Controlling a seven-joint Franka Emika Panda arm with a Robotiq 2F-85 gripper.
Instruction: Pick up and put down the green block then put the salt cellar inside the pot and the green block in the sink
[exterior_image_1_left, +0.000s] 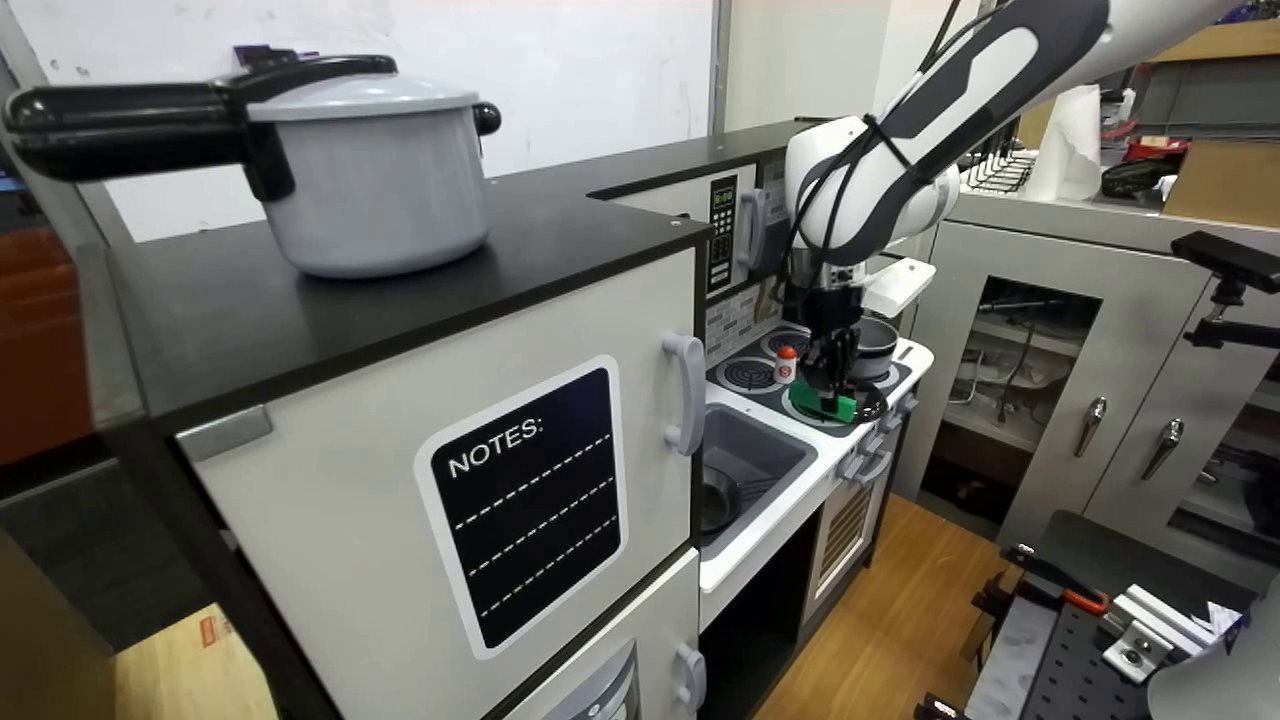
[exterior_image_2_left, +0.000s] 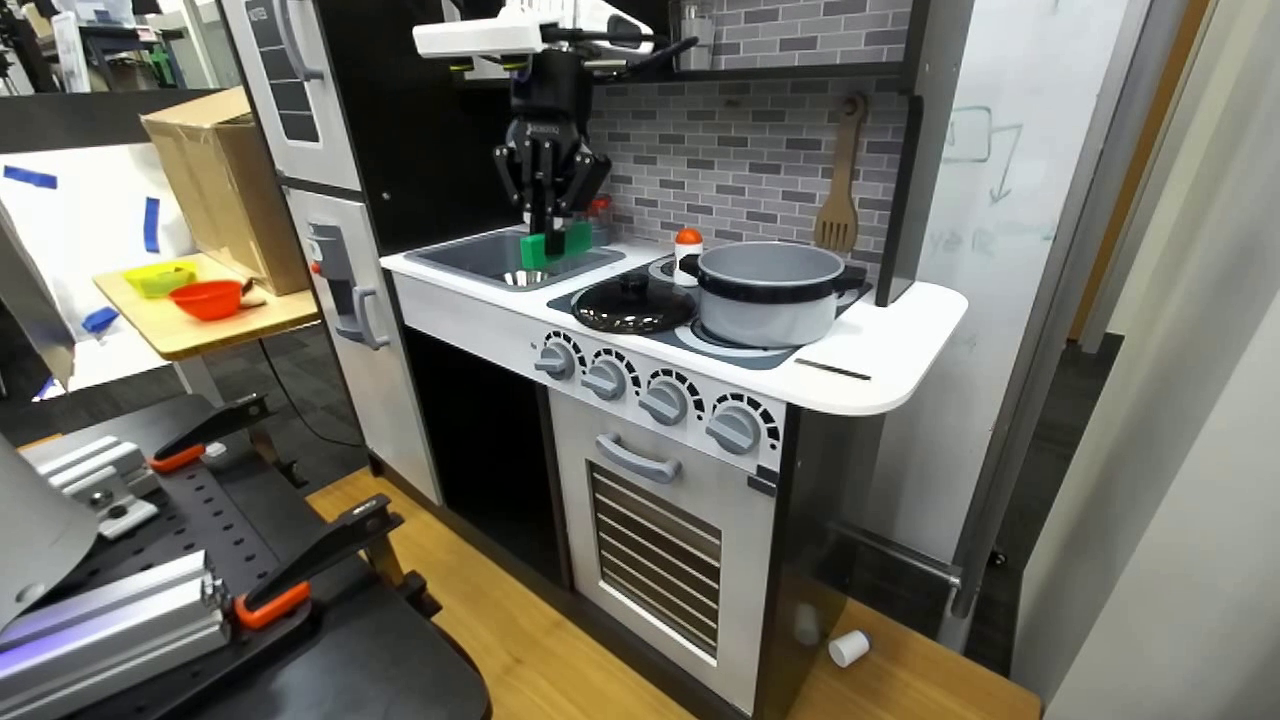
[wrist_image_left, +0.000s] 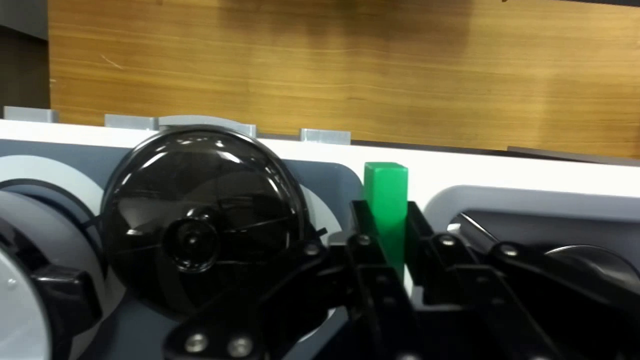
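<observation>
Two fingers (wrist_image_left: 417, 230) of my gripper (wrist_image_left: 387, 216) pinch the block (wrist_image_left: 386, 185) over the white counter (wrist_image_left: 425, 172) between hob (wrist_image_left: 327, 175) and sink (wrist_image_left: 540, 201). The lid (wrist_image_left: 200, 200) sits near one side, the sink's rim just beside the other, its basin opening away. Farther out, the salt cellar (exterior_image_1_left: 785, 366) stands upright near the pot (exterior_image_2_left: 765, 315). My arm (exterior_image_1_left: 1000, 70) slants down in an exterior view, gripper pointing straight down. In the wrist view the fingers hide part of the block and the frame cuts off pot and sink; I can't judge how high the block hangs.
</observation>
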